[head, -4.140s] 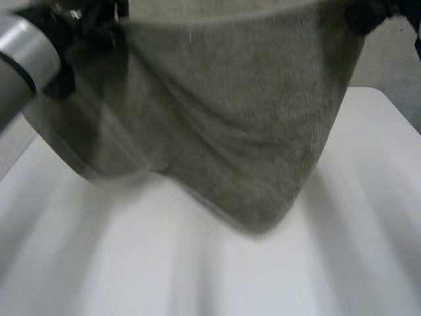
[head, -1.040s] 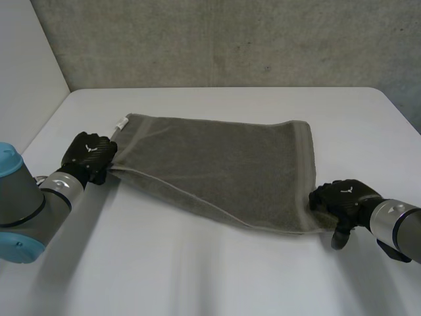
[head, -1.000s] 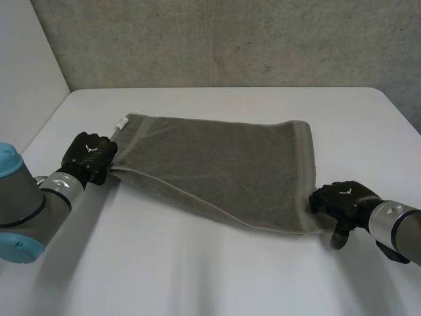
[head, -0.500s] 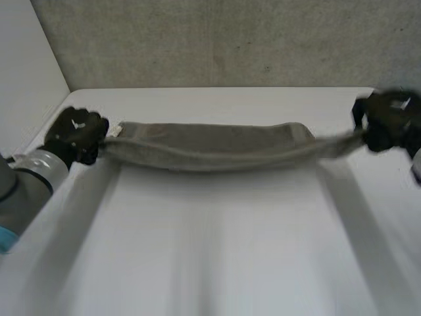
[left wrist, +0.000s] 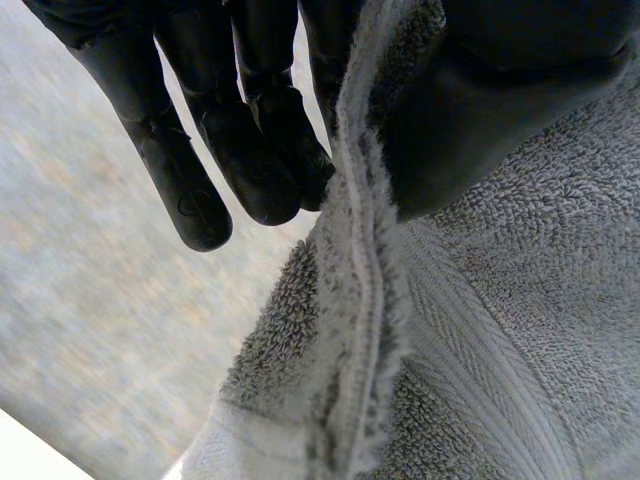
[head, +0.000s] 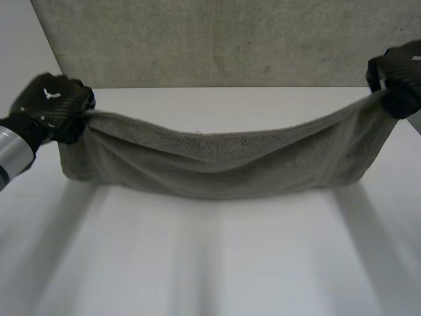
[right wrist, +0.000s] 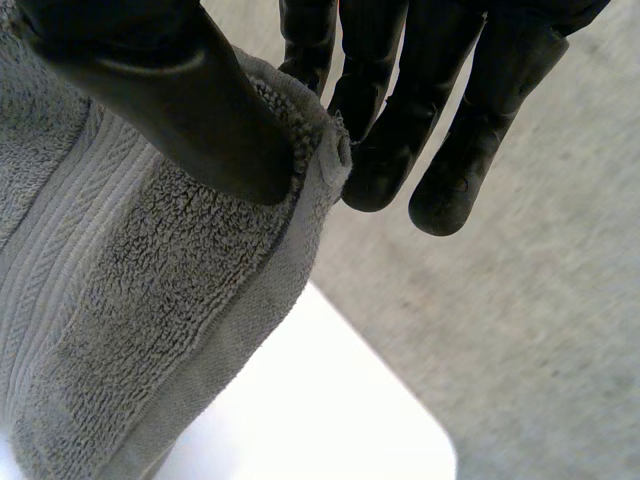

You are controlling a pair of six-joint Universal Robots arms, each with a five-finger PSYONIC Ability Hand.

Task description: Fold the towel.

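The grey-green towel [head: 217, 161] hangs in the air between my two hands, sagging in the middle above the white table [head: 217, 257]. My left hand [head: 52, 105] is shut on the towel's left end, high over the table's left side. In the left wrist view the thumb [left wrist: 480, 110] pinches the hemmed edge of the towel [left wrist: 470, 340] against the fingers [left wrist: 250, 150]. My right hand [head: 398, 76] is shut on the towel's right end at the far right. In the right wrist view its thumb [right wrist: 190, 110] presses a corner of the towel [right wrist: 130, 300] against the fingers [right wrist: 400, 130].
A grey concrete wall [head: 217, 39] rises behind the table's far edge. A pale wall [head: 26, 39] stands at the left. The table's far right corner [right wrist: 400, 420] lies below my right hand.
One second ago the towel hung higher in the air with a hand at each side. Both hands have lowered it and spread apart, so it now hangs stretched between them.
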